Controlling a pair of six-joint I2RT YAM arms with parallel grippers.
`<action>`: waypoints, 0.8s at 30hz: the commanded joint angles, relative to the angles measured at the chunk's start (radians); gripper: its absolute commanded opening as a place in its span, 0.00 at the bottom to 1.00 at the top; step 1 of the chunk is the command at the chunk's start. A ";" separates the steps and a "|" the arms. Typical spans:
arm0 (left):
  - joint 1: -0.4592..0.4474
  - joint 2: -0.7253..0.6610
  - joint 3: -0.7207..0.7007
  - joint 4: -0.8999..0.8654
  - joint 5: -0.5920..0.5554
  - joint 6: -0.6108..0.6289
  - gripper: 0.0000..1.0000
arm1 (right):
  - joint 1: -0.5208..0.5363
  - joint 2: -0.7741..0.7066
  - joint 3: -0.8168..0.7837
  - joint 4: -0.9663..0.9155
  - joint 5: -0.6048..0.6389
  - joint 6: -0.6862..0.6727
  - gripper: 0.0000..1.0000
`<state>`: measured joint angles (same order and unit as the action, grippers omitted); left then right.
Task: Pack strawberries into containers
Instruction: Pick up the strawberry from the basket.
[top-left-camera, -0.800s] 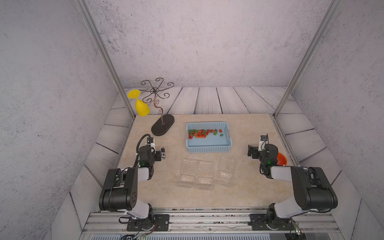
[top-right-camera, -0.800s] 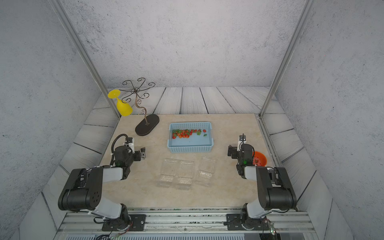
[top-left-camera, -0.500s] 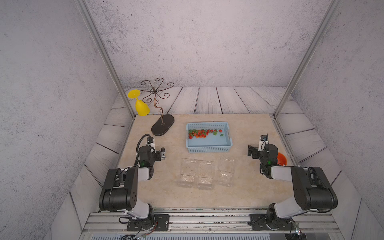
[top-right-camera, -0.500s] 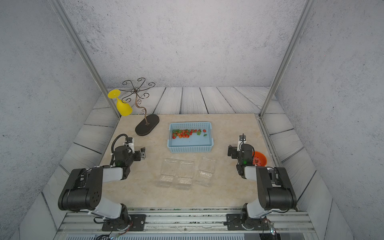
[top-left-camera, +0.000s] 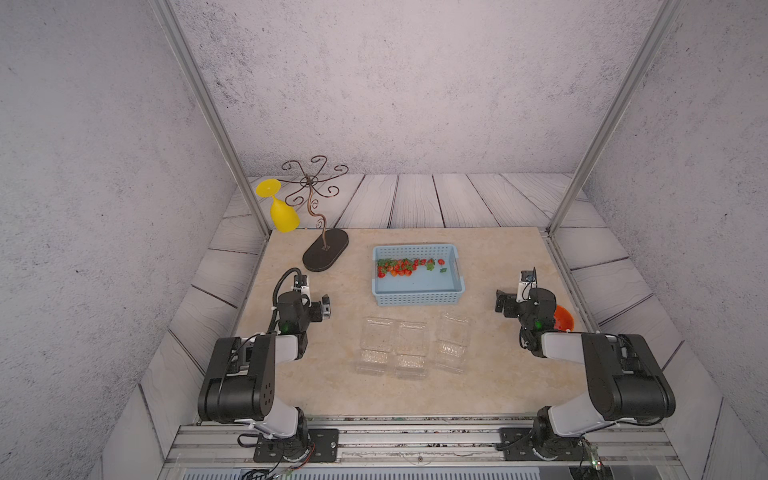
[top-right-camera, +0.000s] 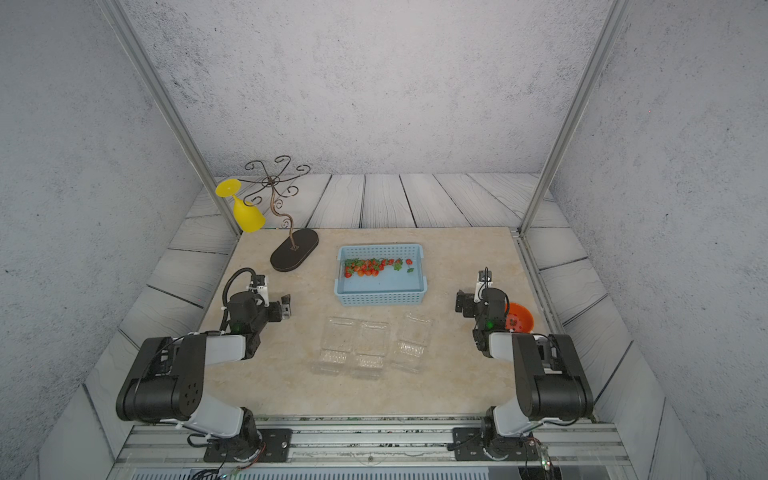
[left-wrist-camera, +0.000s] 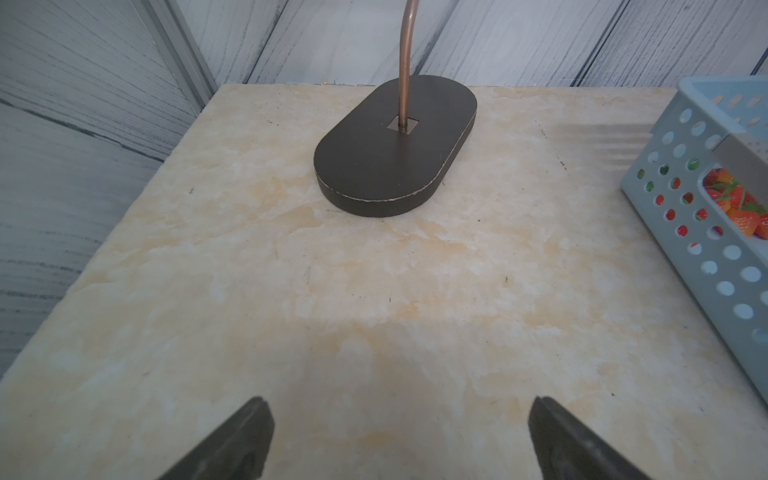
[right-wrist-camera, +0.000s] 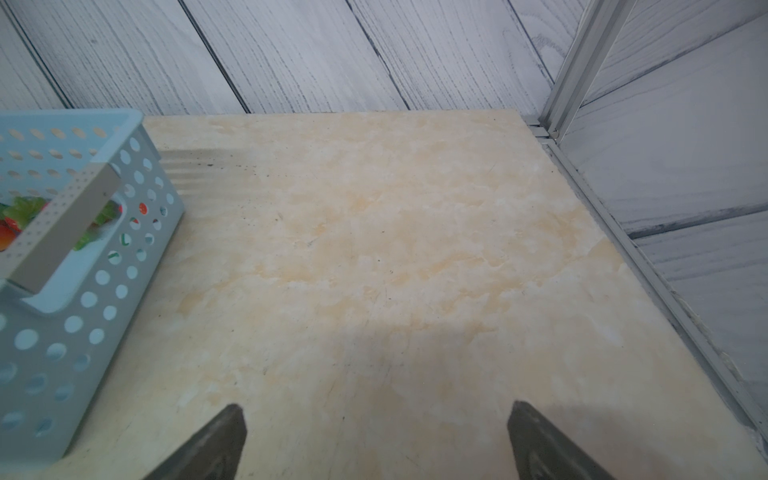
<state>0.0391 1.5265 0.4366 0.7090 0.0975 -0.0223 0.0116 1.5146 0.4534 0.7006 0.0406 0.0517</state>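
Note:
Several strawberries (top-left-camera: 398, 267) (top-right-camera: 367, 267) lie in a row in the far half of a light blue perforated basket (top-left-camera: 417, 298) (top-right-camera: 380, 299). Three clear clamshell containers (top-left-camera: 376, 344) (top-left-camera: 411, 348) (top-left-camera: 453, 341) lie open side by side in front of the basket, in both top views. My left gripper (top-left-camera: 318, 305) (left-wrist-camera: 397, 419) rests low over bare table to the left of them, open and empty. Right of the containers my right gripper (top-left-camera: 512, 301) (right-wrist-camera: 374, 419) is open and empty too. Both wrist views show a basket end wall with strawberries (left-wrist-camera: 739, 208) behind it.
A dark oval stand base (top-left-camera: 325, 251) (left-wrist-camera: 395, 153) with a curled metal stem sits at the back left, a yellow goblet (top-left-camera: 282, 214) hanging from it. An orange bowl (top-left-camera: 564, 318) (top-right-camera: 519, 318) lies by the right arm. Metal frame posts border the table.

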 joint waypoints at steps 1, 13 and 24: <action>0.010 0.008 0.022 0.037 -0.005 0.013 1.00 | -0.003 0.020 0.013 0.011 0.017 -0.004 0.99; 0.013 0.006 0.023 0.041 -0.008 0.005 0.57 | -0.003 0.001 0.057 -0.051 0.011 -0.010 0.85; 0.012 -0.104 0.427 -0.482 -0.171 -0.264 0.45 | 0.116 0.110 0.769 -0.992 -0.105 0.005 0.72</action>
<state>0.0448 1.4288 0.7883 0.3351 -0.0738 -0.1768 0.0639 1.5558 1.1442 -0.0040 -0.0025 0.0593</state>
